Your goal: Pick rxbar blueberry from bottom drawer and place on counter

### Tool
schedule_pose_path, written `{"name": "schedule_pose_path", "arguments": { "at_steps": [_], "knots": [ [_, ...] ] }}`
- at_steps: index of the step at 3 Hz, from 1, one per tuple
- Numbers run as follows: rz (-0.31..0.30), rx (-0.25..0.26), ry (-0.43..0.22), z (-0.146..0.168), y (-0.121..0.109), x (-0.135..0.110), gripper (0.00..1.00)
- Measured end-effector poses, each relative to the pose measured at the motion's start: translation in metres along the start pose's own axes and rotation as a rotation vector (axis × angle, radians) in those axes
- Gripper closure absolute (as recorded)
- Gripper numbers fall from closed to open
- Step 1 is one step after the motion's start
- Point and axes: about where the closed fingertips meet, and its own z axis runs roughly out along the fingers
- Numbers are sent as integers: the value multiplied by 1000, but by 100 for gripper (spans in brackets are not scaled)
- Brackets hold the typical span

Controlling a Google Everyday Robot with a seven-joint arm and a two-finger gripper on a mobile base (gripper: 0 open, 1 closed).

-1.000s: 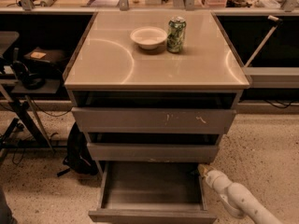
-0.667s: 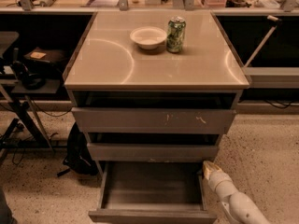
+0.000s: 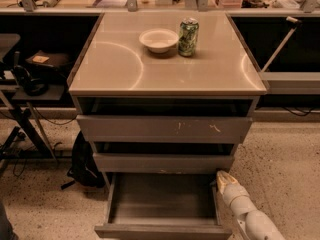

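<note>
The bottom drawer [image 3: 162, 231] is pulled out, and the part of its floor that shows is bare. The rxbar blueberry is out of view. My gripper [image 3: 223, 178] sits at the end of the pale arm that rises from the lower right. It is at the drawer's right rear corner, just under the middle drawer [image 3: 162, 162]. The counter [image 3: 115, 64] spreads above, glossy beige.
A white bowl [image 3: 158, 39] and a green patterned can [image 3: 188, 36] stand at the back of the counter. The scratched upper drawer [image 3: 165, 128] is closed. A dark bag [image 3: 82, 161] lies on the floor to the left. A chair and cables stand further left.
My arm has moved a little up and to the left, toward the drawer's right rear corner. Nothing else has moved.
</note>
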Motion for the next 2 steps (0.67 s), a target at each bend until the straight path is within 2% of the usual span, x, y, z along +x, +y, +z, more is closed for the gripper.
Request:
{"name": "schedule_pose_path", "arguments": {
  "at_steps": [1, 2],
  "knots": [
    [-43, 20, -26, -21, 17, -10, 100],
    [-180, 157, -164, -79, 25, -59, 100]
  ]
}}
